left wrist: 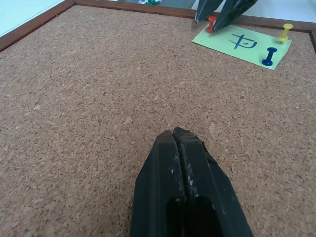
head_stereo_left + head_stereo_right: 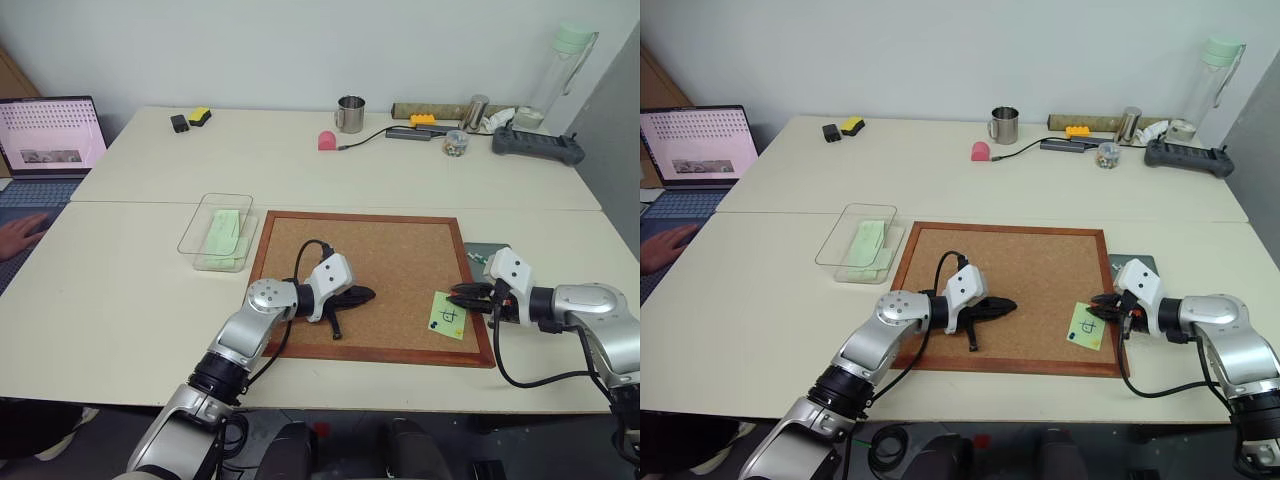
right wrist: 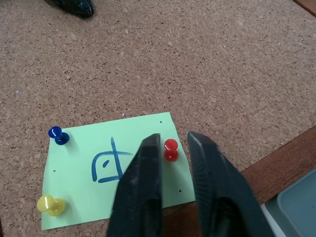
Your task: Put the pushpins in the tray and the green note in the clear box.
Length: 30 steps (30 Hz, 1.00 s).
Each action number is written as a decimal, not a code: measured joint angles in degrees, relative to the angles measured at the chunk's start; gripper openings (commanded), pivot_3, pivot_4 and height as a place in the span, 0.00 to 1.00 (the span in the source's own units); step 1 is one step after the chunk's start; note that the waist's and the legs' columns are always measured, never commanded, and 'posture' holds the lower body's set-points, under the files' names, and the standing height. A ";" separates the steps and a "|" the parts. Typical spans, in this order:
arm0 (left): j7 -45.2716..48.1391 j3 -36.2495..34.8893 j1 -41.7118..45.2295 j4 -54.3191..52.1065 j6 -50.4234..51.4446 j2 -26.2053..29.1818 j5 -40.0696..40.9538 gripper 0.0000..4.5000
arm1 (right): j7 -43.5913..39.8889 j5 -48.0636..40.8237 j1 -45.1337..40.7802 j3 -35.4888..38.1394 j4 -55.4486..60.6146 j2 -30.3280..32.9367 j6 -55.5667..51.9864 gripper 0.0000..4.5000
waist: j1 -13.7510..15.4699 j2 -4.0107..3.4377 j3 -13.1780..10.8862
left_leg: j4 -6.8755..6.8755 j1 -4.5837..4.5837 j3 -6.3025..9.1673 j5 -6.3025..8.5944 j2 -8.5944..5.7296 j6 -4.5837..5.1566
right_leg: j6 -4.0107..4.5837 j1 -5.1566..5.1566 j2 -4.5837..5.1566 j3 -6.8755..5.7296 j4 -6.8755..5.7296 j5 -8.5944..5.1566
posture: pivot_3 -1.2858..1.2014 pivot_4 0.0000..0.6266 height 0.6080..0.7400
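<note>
Green note (image 3: 111, 173) pinned on corkboard (image 2: 400, 260), near its tray-side (image 2: 478, 256) edge. Right gripper (image 3: 173, 143) fingers narrowly apart, red pushpin (image 3: 170, 149) between, ungripped. Left gripper (image 1: 178, 134) shut, empty. Risk: off-centre closing tips pin, tears note.

The left gripper (image 1: 174, 134) rises over the corkboard (image 1: 98, 98), its two black fingers (image 1: 160, 163) pressed together with no gap, tips just above the bare cork surface. The board's brown wooden frame (image 1: 29, 29) runs along the far edge and one corner.

Beyond the left gripper, well apart from it, the green note (image 1: 242, 44) lies flat on the cork, marked with a blue handwritten character. Three pushpins stand in the note:
- red pin (image 1: 212, 22) near the middle of one short edge;
- yellow pin (image 1: 285, 31) at one corner;
- blue pin (image 1: 268, 57) at another corner.

The right gripper (image 1: 213, 19) reaches down at the red pin, its dark fingertips on either side of it.
</note>
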<state>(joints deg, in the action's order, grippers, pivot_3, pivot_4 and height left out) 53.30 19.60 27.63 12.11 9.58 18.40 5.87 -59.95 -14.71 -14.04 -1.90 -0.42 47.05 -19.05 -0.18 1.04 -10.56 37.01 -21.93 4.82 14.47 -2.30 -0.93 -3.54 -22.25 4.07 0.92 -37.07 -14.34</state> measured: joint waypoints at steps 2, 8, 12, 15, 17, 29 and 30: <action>0.01 0.00 -0.01 -0.05 0.02 0.00 -0.09 0.00 | -0.11 0.00 0.03 0.00 0.00 0.00 0.00 0.00 | 0.00 0.00 0.00 | 0.00 0.00 0.00 0.00 0.00 0.00 | 0.00 0.00 0.00 0.00 0.00 0.00 | 0.52 0.24 1.00; 0.08 0.00 -0.01 -0.13 0.07 0.00 -0.25 0.00 | -0.42 -0.22 0.07 0.08 0.18 0.00 -0.43 0.00 | 0.00 0.00 0.00 | 0.00 0.00 0.00 0.00 0.00 0.00 | 0.00 0.00 0.00 0.00 0.00 0.00 | 0.52 0.24 1.00; 0.17 0.01 -0.03 -0.20 0.05 0.06 -0.36 0.00 | -0.28 -2.10 0.27 0.88 0.46 -0.32 -2.85 0.00 | 0.00 0.00 0.00 | 0.00 0.00 0.02 0.00 0.00 0.00 | 0.00 0.00 0.00 0.00 0.00 0.00 | 0.52 0.24 1.00; 0.18 0.01 -0.14 -0.38 0.02 0.13 -0.49 0.00 | 0.14 -4.57 0.60 2.42 1.05 -0.85 -6.29 0.00 | 0.00 0.00 0.00 | 0.00 0.00 0.03 0.00 0.00 0.00 | 0.00 0.00 0.00 0.00 0.00 0.00 | 0.52 0.24 1.00; 0.06 0.01 -0.26 -0.51 0.05 0.13 -0.54 0.00 | 0.21 -5.81 0.92 3.48 2.12 -0.84 -7.84 0.00 | 0.00 -0.01 0.00 | 0.00 0.00 0.03 0.00 0.00 0.00 | 0.00 0.00 0.00 0.01 0.00 0.00 | 0.52 0.24 1.00; -0.06 0.04 -0.59 -0.76 0.03 0.11 -0.82 0.00 | 2.50 -12.70 2.07 9.77 6.99 -0.89 -16.06 0.00 | 0.00 -0.02 0.02 | 0.00 0.01 0.04 0.00 0.00 0.00 | 0.00 0.01 0.00 0.00 0.00 0.00 | 0.52 0.24 1.00; -0.06 0.04 -0.64 -0.79 0.01 0.11 -0.83 0.00 | 2.77 -13.21 2.06 10.09 7.00 -0.89 -16.52 0.00 | 0.00 -0.02 0.02 | -0.01 0.01 0.03 0.00 0.00 0.00 | 0.00 0.02 0.00 0.00 0.00 0.00 | 0.52 0.24 1.00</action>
<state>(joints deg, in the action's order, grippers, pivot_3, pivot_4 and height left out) 53.25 19.64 26.99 11.33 9.59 18.51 5.04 -57.19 -27.91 -11.98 8.19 6.58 46.15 -35.57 -0.18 1.02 -10.53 37.01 -21.93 4.85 14.47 -2.30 -0.92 -3.54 -22.23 4.07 0.92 -37.07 -14.34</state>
